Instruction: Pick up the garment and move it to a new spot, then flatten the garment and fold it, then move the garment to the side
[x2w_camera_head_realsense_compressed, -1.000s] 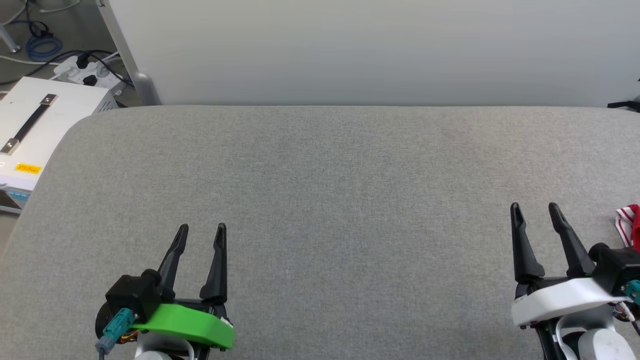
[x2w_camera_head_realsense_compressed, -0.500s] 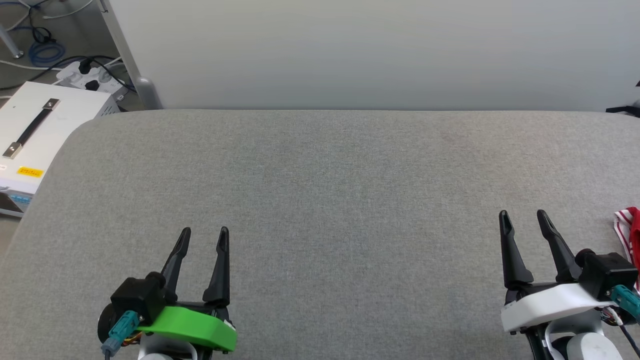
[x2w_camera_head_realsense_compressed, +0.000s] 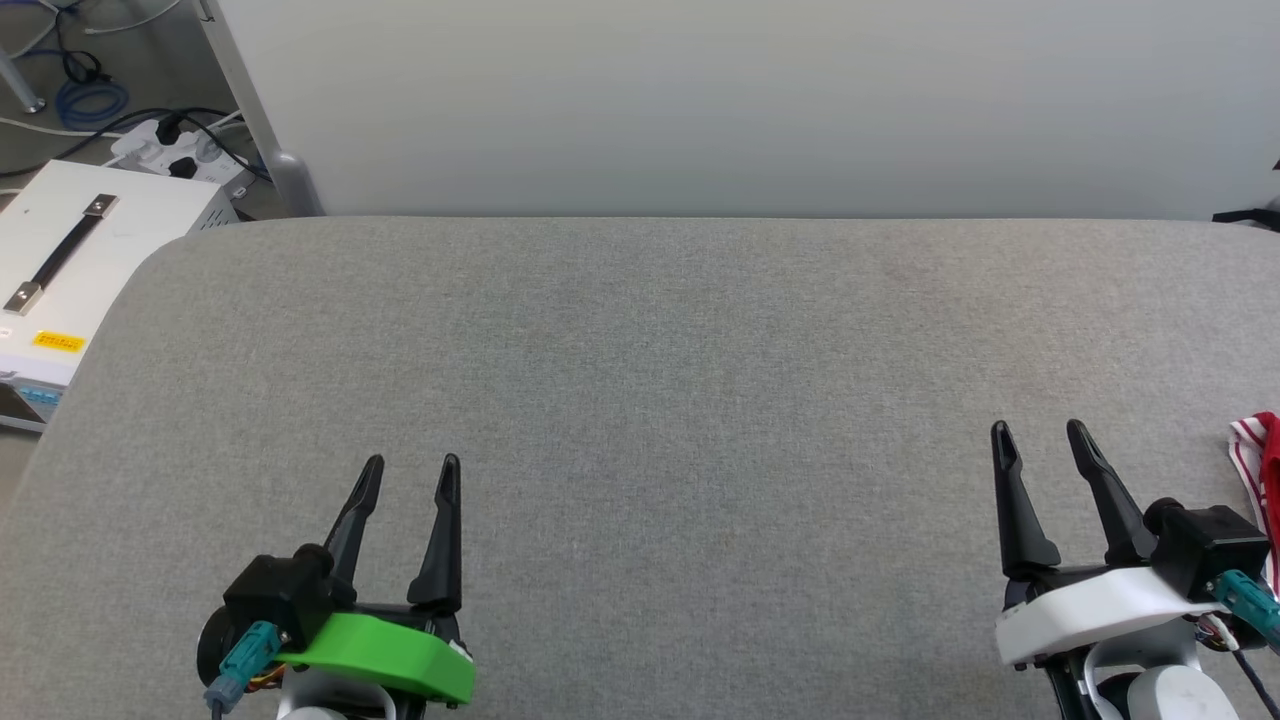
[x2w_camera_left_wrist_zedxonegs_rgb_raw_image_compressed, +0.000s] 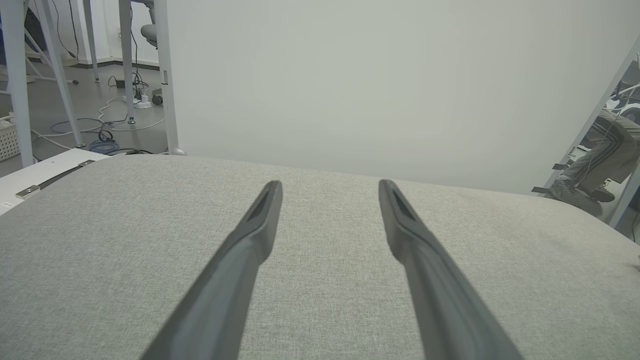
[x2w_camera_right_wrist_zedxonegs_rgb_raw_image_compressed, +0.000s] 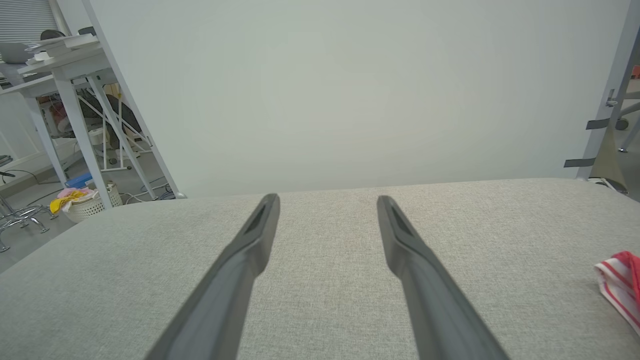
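Note:
A corner of the garment (x2w_camera_head_realsense_compressed: 1258, 455), red with red-and-white striped trim, pokes in at the head view's right edge on the grey table (x2w_camera_head_realsense_compressed: 660, 340); the rest of it is out of frame. The right wrist view catches the same garment (x2w_camera_right_wrist_zedxonegs_rgb_raw_image_compressed: 620, 285) at its lower right. My right gripper (x2w_camera_head_realsense_compressed: 1038, 438) hovers open just left of that corner, apart from it, nothing between its fingers. My left gripper (x2w_camera_head_realsense_compressed: 410, 468) stands open and empty at the lower left, far from the garment. The same open fingers appear in the wrist views: left gripper (x2w_camera_left_wrist_zedxonegs_rgb_raw_image_compressed: 330, 187), right gripper (x2w_camera_right_wrist_zedxonegs_rgb_raw_image_compressed: 327, 202).
A pale partition wall (x2w_camera_head_realsense_compressed: 750, 100) stands along the table's far edge. Left of the table sits a white box with a black handle (x2w_camera_head_realsense_compressed: 70, 250), with a power strip and cables (x2w_camera_head_realsense_compressed: 170, 140) on the floor behind it. A seated person's leg (x2w_camera_left_wrist_zedxonegs_rgb_raw_image_compressed: 600, 160) shows beyond the table's right end.
The head camera has shifted slightly. My right gripper has drawn back a little toward the near edge and leftward; the left gripper has hardly moved. Both stay open.

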